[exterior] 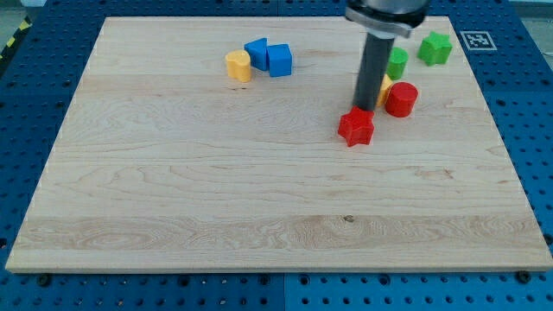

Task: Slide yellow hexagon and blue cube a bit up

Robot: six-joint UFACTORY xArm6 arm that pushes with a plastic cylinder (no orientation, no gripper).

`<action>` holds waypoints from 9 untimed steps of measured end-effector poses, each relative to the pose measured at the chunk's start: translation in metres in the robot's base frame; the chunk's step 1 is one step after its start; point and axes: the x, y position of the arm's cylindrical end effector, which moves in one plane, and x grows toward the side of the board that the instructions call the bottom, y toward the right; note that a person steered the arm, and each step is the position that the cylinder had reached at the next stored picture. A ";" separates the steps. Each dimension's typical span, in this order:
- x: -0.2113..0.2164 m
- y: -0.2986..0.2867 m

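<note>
pale wooden board (259,199) on blue pegboard (26,155)

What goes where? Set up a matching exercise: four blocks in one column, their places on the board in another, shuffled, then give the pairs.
Blocks:
1. red star
2. yellow block
3. green star
4. blue cube

Places:
A. nearest the view's top right corner of the board
B. just below my tip
C. leftmost of the group near the view's top
D. right end of that group, beside another blue block

Pairs: 1-B, 2-C, 3-A, 4-D
</note>
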 end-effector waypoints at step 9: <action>-0.003 -0.058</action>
